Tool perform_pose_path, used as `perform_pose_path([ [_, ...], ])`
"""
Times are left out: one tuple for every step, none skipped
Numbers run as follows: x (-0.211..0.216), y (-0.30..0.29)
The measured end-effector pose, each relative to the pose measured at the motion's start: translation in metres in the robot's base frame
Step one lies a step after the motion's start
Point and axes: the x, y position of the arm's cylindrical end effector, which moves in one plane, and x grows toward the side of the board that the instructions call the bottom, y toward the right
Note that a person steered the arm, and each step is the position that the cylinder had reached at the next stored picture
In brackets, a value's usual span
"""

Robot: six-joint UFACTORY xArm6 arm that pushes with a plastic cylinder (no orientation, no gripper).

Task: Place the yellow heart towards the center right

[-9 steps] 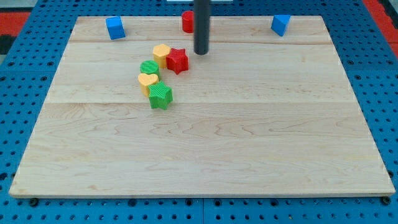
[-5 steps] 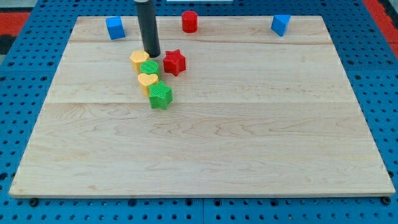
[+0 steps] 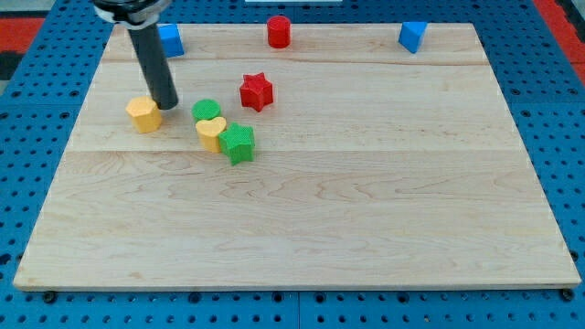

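The yellow heart [image 3: 211, 132] lies left of the board's centre, touching a green round block [image 3: 207, 111] above it and a green star-like block [image 3: 238, 143] at its right. My tip [image 3: 168, 104] rests on the board left of this cluster, right beside a yellow hexagon block [image 3: 143, 114], touching its upper right edge. The tip is about 45 px to the upper left of the heart and does not touch it.
A red star [image 3: 257, 91] sits right of the green round block. At the view's top edge stand a blue cube [image 3: 169, 39], a red cylinder [image 3: 279, 31] and a blue block [image 3: 412, 36]. The wooden board [image 3: 366, 201] lies on a blue pegboard.
My tip swept from the top centre to the left, pushing the yellow hexagon away from the cluster to the left. The green round block and the yellow heart shifted slightly down-left.
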Motion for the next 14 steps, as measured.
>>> perform_pose_path([
  [-0.001, -0.001],
  [0.003, 0.008],
  [0.013, 0.035],
  [0.043, 0.037],
  [0.065, 0.04],
  [0.054, 0.069],
  [0.05, 0.102],
  [0.049, 0.129],
  [0.05, 0.161],
  [0.037, 0.185],
  [0.029, 0.228],
  [0.028, 0.271],
  [0.032, 0.302],
  [0.044, 0.322],
])
